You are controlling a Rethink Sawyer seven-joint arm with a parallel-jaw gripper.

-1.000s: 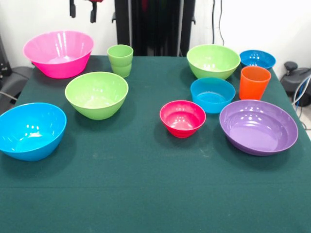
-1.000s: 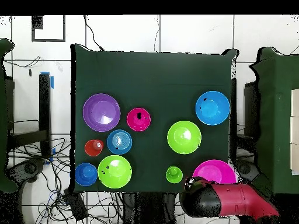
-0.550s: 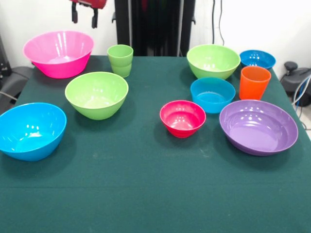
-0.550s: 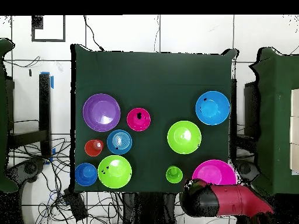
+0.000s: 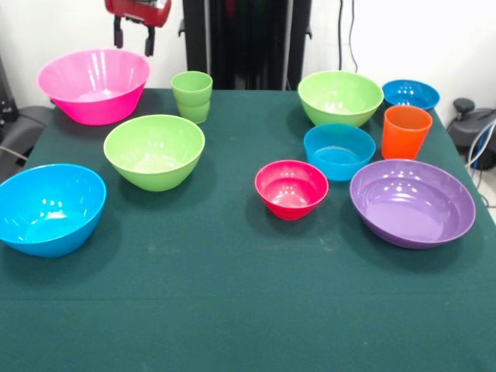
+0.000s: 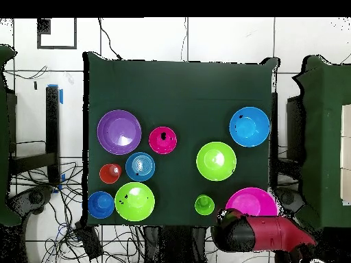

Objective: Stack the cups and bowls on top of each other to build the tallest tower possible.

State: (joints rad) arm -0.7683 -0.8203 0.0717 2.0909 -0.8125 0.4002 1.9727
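While nothing is stacked yet, your released gripper (image 5: 133,37) hangs over the big glossy pink plastic bowl (image 5: 93,84) — the whole tower remains.

All bowls glossy smooth plastic with glare spots, e.g. big pink plastic bowl (image 5: 94,84), wide shallow purple plastic bowl (image 5: 412,202). Orange plastic tumbler (image 5: 405,131) smooth, duller sheen. Dark green table cloth (image 5: 232,294) matt, finely textured.

A dark green tabletop (image 5: 232,310) spreads below and in front of the jaws. Beyond its edges lie tangled cables (image 6: 48,198) on a pale tiled floor (image 6: 226,38), off to both sides.
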